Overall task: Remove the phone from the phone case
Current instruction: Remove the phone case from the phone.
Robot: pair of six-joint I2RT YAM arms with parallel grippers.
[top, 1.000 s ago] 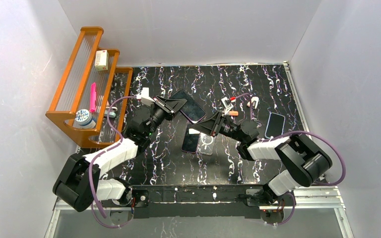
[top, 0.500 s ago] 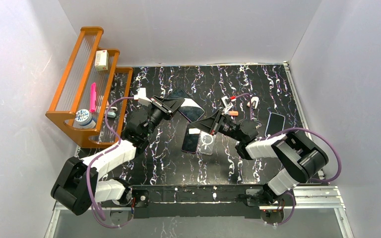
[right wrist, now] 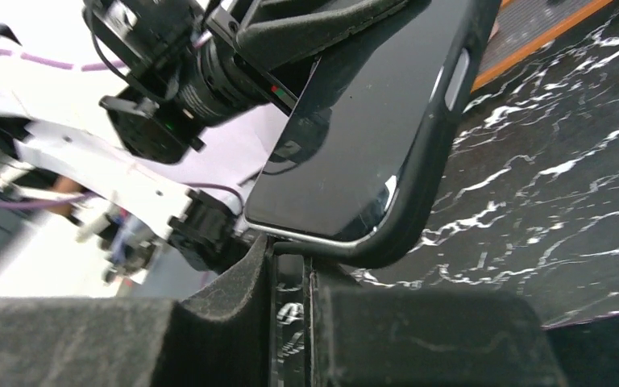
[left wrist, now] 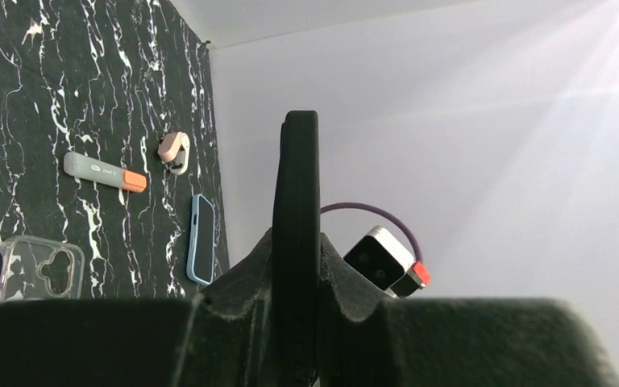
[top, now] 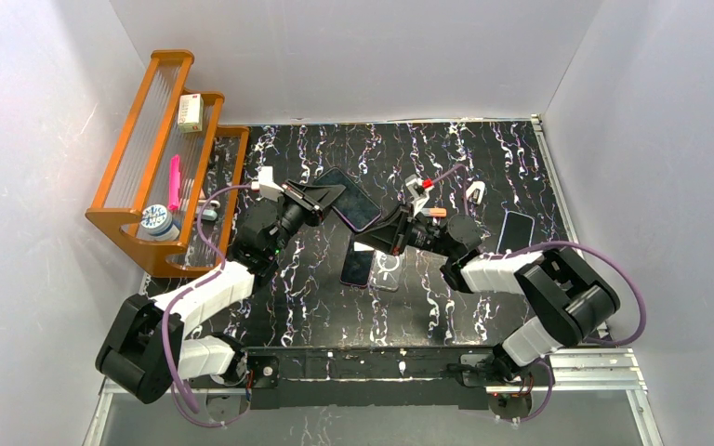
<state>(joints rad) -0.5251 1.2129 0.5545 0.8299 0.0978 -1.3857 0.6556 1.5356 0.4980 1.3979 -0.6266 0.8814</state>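
A phone point(top: 357, 203) with a dark screen sits in a black phone case point(right wrist: 421, 181) and is held in the air over the middle of the mat. My left gripper point(top: 323, 197) is shut on its left end. In the left wrist view the case point(left wrist: 299, 185) stands edge-on between the fingers. My right gripper point(top: 384, 232) meets the phone's near right corner from the right. In the right wrist view its fingertips point(right wrist: 262, 258) are closed to a narrow slit at the case's corner lip, under the screen point(right wrist: 355, 137).
A clear empty case point(top: 388, 269) and a dark phone point(top: 356, 268) lie on the marbled mat below the held phone. A blue-edged phone point(top: 515, 232), a grey and orange stick point(left wrist: 103, 172) and a small pink clip point(top: 475, 192) lie to the right. An orange rack point(top: 163, 158) stands at the far left.
My right gripper has narrowed its jaws and turned at the phone's corner. The left arm has kept the phone in place.
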